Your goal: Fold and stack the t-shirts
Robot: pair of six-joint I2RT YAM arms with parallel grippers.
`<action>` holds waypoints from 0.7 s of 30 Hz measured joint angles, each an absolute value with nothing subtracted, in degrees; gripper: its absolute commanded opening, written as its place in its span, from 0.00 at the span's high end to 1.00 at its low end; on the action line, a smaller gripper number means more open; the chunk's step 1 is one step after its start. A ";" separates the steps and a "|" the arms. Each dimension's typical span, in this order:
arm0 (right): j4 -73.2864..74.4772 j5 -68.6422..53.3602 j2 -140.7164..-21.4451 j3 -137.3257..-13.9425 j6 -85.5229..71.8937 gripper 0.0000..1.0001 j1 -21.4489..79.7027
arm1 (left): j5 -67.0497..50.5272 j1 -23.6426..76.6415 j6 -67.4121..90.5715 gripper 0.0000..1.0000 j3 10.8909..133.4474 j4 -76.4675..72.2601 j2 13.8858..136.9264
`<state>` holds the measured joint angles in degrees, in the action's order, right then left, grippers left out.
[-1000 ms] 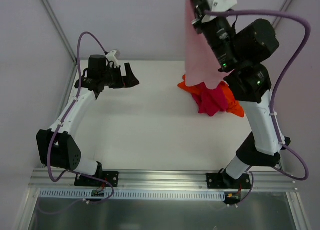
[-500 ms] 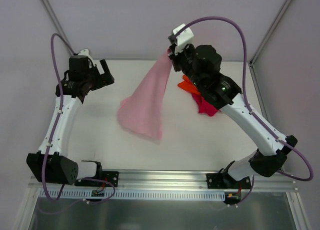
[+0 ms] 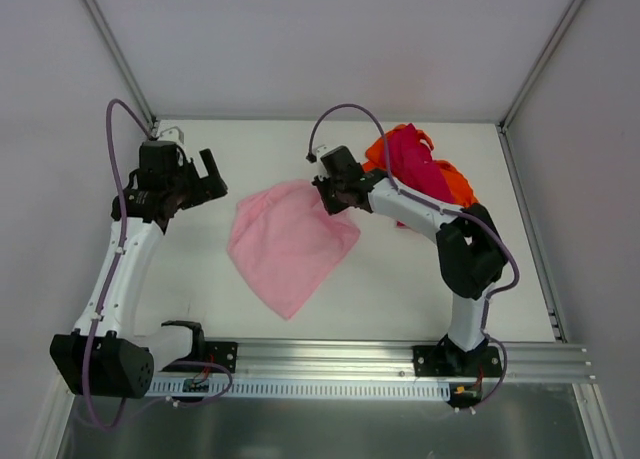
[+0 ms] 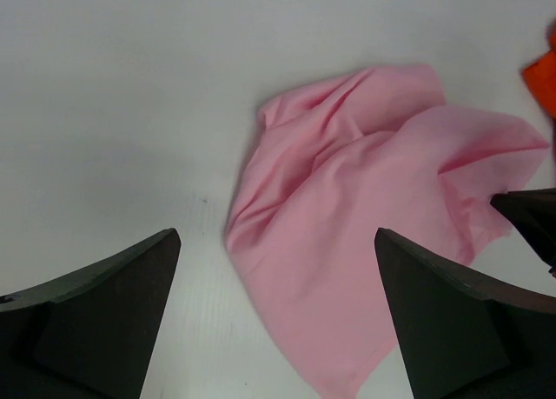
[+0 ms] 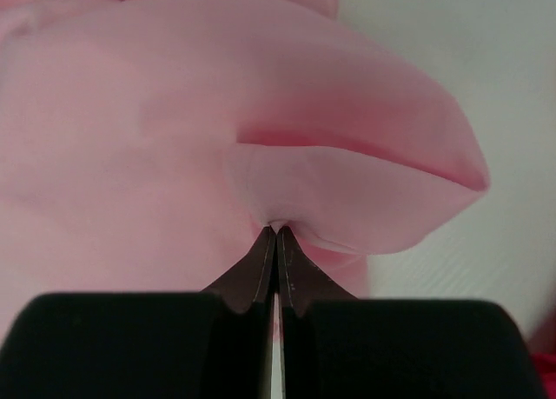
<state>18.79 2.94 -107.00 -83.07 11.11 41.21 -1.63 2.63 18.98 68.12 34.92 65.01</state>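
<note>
Your right claw (image 5: 276, 229): clamped on the pink t-shirt (image 3: 290, 244), lying on the bench (image 3: 400, 289). Your left claw (image 3: 213, 174): fingers apart, holding nothing.

Matt pink cloth t-shirt (image 3: 290, 244) on smooth table (image 3: 400, 279).

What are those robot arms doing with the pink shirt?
Their job is to fold and stack t-shirts. The right gripper is pinched shut on an edge of the pink t-shirt, which lies crumpled on the white table. The left gripper is open and hovers off to the side, holding nothing. A red t-shirt and an orange t-shirt sit in a heap at the back, not folded yet.
</note>
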 measured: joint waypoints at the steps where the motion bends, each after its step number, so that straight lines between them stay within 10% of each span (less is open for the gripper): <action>1: 19.11 1.69 -108.14 -83.44 10.94 0.99 41.12 | -1.48 2.63 19.18 0.01 66.50 35.05 65.01; 15: 17.26 -4.38 -113.45 -87.15 10.07 0.96 41.91 | 1.63 2.63 23.64 0.01 52.51 34.61 59.75; 18: 17.65 -4.40 -113.51 -87.53 10.22 0.79 41.93 | 1.52 2.63 23.59 0.01 52.47 33.63 59.24; 21: 18.28 -4.38 -113.54 -88.25 10.37 0.28 41.93 | 0.49 2.63 23.53 0.01 52.45 32.45 59.22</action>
